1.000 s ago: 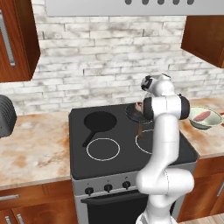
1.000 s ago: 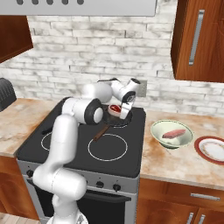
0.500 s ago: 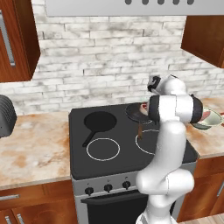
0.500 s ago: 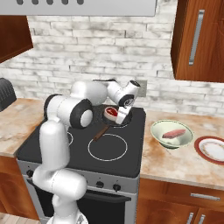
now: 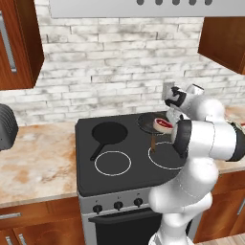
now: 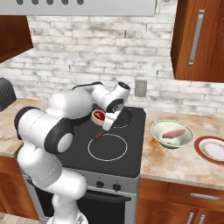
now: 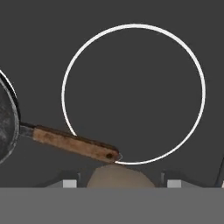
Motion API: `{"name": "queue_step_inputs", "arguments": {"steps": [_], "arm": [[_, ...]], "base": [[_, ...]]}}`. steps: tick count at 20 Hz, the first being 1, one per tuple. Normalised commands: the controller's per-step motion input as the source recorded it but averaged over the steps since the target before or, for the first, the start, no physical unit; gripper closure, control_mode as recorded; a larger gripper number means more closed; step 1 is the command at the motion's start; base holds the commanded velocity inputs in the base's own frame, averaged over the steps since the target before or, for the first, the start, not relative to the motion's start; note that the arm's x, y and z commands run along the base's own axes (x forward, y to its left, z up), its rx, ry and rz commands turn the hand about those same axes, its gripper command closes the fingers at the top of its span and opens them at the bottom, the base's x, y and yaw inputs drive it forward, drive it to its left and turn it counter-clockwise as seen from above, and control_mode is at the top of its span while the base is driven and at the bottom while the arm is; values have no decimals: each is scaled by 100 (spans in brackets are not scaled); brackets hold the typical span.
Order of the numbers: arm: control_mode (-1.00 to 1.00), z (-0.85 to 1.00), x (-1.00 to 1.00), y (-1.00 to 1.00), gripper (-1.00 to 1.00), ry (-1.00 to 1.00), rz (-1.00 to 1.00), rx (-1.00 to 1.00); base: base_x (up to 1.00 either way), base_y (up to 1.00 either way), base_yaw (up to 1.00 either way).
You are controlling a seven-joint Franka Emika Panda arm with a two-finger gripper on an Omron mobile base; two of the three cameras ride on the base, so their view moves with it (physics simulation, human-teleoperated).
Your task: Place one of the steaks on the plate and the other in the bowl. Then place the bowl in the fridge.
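Gripper (image 6: 108,123): jaws clamped on flat red, white-edged steak (image 6: 99,116) above dark glossy stovetop (image 6: 78,151) | wooden-handled round pan (image 6: 121,117): 1 o'clock | flared pale bowl (image 6: 172,134) with pink steak (image 6: 173,132): 3 o'clock | red-rimmed plate (image 6: 211,148): beyond bowl

Behind the jaws runs a whitewashed brick wall (image 5: 110,72), lit evenly, with a small grey outlet plate (image 6: 140,88) set into it. Directly under the jaws lies a black stove top (image 5: 119,153) with white burner rings (one ring (image 7: 133,94) sits right below them). A grey range hood (image 5: 143,7) hangs overhead. Speckled beige bench (image 5: 33,158) spreads to both sides, and reddish wood cabinets (image 6: 197,39) hang above it. Stove knobs (image 5: 117,206) sit on the front panel below.
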Motion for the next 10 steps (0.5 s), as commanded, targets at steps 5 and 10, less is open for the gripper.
{"name": "queue_step_inputs", "arguments": {"steps": [5,10], "arm": [[-100,46,-95,30,100,0,0,0],[-100,36,-52,26,100,-1,0,0]], "base": [[0,0,0],[0,0,0]]}}
